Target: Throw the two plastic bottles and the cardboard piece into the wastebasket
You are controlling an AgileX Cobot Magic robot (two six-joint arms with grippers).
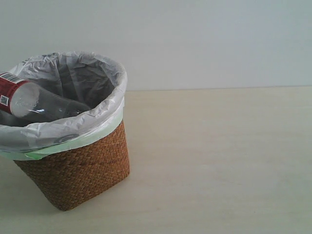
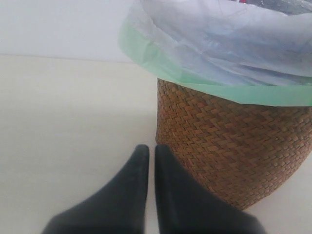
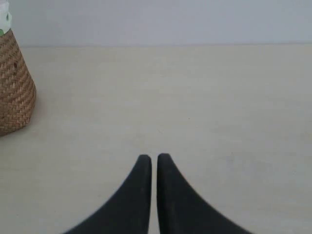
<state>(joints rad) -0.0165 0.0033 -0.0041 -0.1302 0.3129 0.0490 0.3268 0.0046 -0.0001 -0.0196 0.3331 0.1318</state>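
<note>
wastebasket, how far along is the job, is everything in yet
Done: the red-label bottle lies in the wastebasket, its base near the rim. In hand: nothing; the left gripper and right gripper are shut, empty. Left: unclear. The second bottle and the cardboard piece show in no view, perhaps deeper in the bag.

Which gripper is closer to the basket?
Left. The left gripper sits right beside the basket; the right gripper is well away from it.

Red-label bottle (image 1: 39, 102) inside wicker wastebasket (image 1: 83, 165)
</note>
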